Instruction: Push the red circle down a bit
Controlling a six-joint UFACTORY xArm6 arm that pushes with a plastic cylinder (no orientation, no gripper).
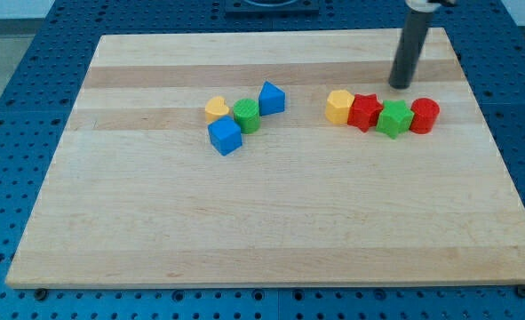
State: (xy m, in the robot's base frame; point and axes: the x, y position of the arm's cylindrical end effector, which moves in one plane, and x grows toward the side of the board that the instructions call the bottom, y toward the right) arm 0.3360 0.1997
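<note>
Two clusters: sitting on the surface (271, 240), untouched.
Red circle (425, 116): ending the right row, touching the green block (393, 118); seemingly not pushed yet.
Tip (401, 85): hovering just above-left of it, apart.
Fingers: none; rod holding nothing.
Left: whole downward push, judging by this.

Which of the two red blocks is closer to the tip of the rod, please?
The red circle, at the right end of the right-hand row. My tip sits just above it toward the view's top, while the red star lies farther left, beside the yellow block.
</note>
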